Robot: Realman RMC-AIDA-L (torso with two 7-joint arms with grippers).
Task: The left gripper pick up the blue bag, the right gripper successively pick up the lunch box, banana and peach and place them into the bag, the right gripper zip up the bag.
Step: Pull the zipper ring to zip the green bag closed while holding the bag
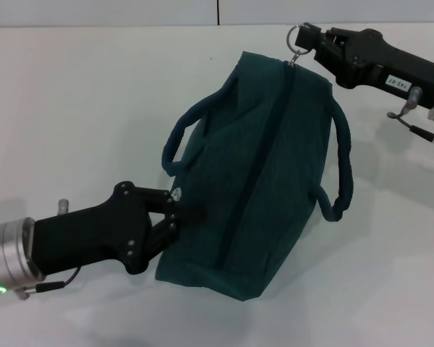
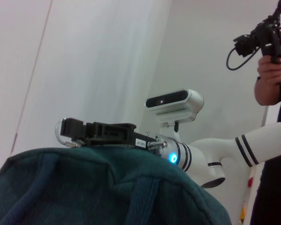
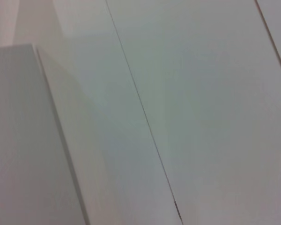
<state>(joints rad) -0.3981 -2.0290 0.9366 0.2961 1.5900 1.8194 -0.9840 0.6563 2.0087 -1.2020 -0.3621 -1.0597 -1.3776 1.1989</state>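
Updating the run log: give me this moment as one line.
bag: on table, zipper looks closed | left end effector: gripping near end of bag | right end effector: holding zipper pull ring at far end

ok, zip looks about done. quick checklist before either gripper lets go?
1. Zipper shut along the bag top: ok, no gap in head view.
2. Right gripper on the zipper pull ring at the bag's far end: ok, ring sits at its fingertips.
3. Left gripper clamped on the bag's near side: ok.
4. Lunch box, banana, peach inside: cannot tell, none visible on the table.
5. Handles free of the zipper: ok, they hang to either side.
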